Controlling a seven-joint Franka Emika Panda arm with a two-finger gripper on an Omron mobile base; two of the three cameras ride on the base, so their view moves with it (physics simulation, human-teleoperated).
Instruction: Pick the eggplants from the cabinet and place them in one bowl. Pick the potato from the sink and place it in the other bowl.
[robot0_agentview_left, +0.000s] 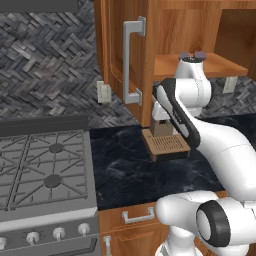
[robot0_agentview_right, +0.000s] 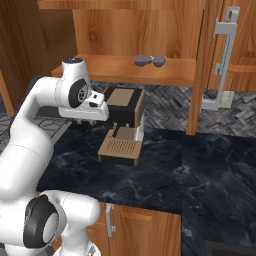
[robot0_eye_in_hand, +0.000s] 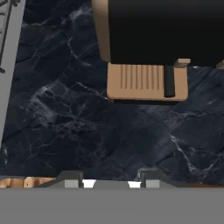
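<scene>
Purple-grey eggplants (robot0_agentview_right: 150, 60): two small lumps side by side on the open shelf of the cabinet (robot0_agentview_right: 150, 30), toward the shelf's back, untouched.
Cabinet door (robot0_agentview_left: 120, 55): swung open, its long silver bar handle (robot0_agentview_left: 132, 60) facing out; the shelf is free to reach.
Gripper (robot0_eye_in_hand: 110, 181): fingers spread wide apart, pinching nothing; it looks down at the counter, well below the shelf.
Arm (robot0_agentview_left: 200, 130): folded over the counter, elbow up in front of the shelf.
Coffee machine (robot0_agentview_right: 122, 127): tan and black, standing on the counter directly under the shelf, just ahead of the hand.
Counter (robot0_agentview_left: 125, 165): dark marble, stove (robot0_agentview_left: 45, 170) at its left.
Step in hand: the first one, fetching an eggplant; none is picked yet, by the look of it.
Next move calls for: raising the hand to shelf height, keeping the fingers spread, and coming in level at one eggplant without knocking its neighbour or the coffee machine below.
</scene>
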